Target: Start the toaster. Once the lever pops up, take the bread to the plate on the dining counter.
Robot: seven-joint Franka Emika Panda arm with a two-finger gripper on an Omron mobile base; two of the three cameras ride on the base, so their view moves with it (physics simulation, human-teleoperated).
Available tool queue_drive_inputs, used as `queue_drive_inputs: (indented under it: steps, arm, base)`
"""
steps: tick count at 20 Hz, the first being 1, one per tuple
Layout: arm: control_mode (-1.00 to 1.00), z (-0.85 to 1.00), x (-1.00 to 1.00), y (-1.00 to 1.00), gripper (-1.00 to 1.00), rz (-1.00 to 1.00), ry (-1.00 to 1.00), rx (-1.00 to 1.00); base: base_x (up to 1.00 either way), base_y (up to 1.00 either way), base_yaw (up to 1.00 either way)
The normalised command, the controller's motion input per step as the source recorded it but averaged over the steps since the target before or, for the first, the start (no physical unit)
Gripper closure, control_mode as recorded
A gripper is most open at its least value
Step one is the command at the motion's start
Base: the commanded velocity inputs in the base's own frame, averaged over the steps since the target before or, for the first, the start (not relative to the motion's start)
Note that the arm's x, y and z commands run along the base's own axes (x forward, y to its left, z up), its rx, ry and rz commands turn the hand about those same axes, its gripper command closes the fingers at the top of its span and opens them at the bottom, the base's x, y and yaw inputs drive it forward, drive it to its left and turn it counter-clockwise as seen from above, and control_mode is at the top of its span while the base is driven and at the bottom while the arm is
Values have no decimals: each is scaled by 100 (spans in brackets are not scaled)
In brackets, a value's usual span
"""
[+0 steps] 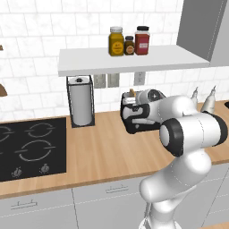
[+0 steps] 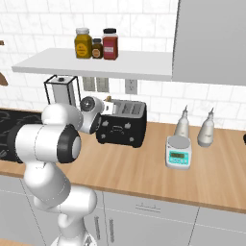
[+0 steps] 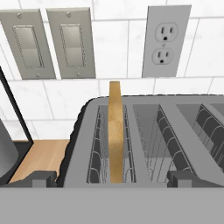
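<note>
Hovering above the toaster [image 3: 144, 144] on the counter [image 2: 144, 168], the fingers [image 3: 112, 179] stood fully spread and empty, straddling the bread [image 3: 115, 131] upright in one slot. Descending there could strike the slice rather than the lever, leaving toasting unstarted.

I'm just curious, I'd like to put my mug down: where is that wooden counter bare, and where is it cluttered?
Bare wood lies between the stove and the toaster, in front of the paper towel holder. More lies along the front edge past the small scale. It is crowded by the wall: toaster, scale and two bottles.
</note>
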Motion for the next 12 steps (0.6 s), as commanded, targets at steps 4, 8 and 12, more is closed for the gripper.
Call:
queue_drive_inputs:
  steps: [4, 8, 12]
  arm:
    - [-100, 0, 0, 0, -100, 0, 0, 0]
    - [-100, 0, 0, 0, -100, 0, 0, 0]
    - [-100, 0, 0, 0, -100, 0, 0, 0]
  base:
    - [0, 0, 0]
    - [0, 0, 0]
    - [0, 0, 0]
